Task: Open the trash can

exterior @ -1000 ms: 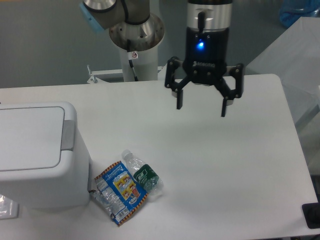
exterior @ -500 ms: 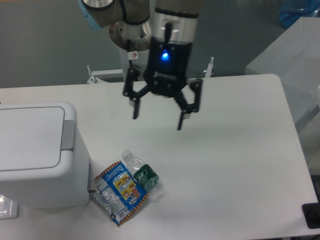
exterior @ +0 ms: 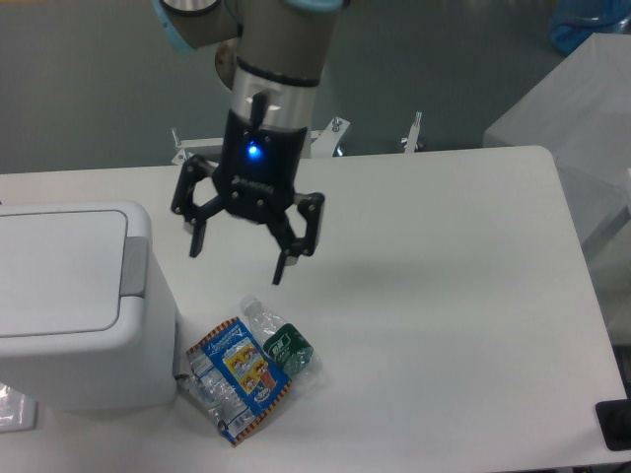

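Observation:
The trash can (exterior: 69,305) is a big white boxy bin at the left edge of the table, its flat lid down and a grey push-strip (exterior: 134,265) along the lid's right edge. My gripper (exterior: 237,260) hangs above the table just right of the bin, a little higher than the lid, fingers spread wide and open with nothing between them. Its left fingertip is close to the push-strip without touching it.
A crushed clear bottle with a green label (exterior: 283,348) and a colourful snack wrapper (exterior: 237,377) lie on the table beside the bin's lower right corner. The arm's base (exterior: 266,74) stands behind the table. The table's right edge (exterior: 582,266) runs diagonally.
The gripper has travelled left and slightly down across the table, from the right of centre to just beside the trash can. It stayed open. Nothing else moved.

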You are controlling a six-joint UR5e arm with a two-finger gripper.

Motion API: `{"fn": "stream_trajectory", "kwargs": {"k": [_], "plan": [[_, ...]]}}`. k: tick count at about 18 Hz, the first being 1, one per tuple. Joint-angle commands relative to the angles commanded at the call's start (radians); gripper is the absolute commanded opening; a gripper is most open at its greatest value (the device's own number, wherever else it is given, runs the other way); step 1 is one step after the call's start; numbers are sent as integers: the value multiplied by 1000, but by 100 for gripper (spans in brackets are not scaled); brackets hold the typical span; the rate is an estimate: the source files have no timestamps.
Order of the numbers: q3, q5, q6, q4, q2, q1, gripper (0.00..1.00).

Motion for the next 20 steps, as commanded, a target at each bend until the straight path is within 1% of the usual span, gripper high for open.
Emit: {"fn": "stream_trajectory", "kwargs": {"k": [10,14,15,17,20], "plan": [[-9,5,-31,5,-9,-38,100],[-9,5,-135,6,-8,-38,100],[-14,5,-140,6,-8,-41,100],[-21,5,-140,23,-9,-52,100],[-51,5,-138,60,-8,-54,100]]}}
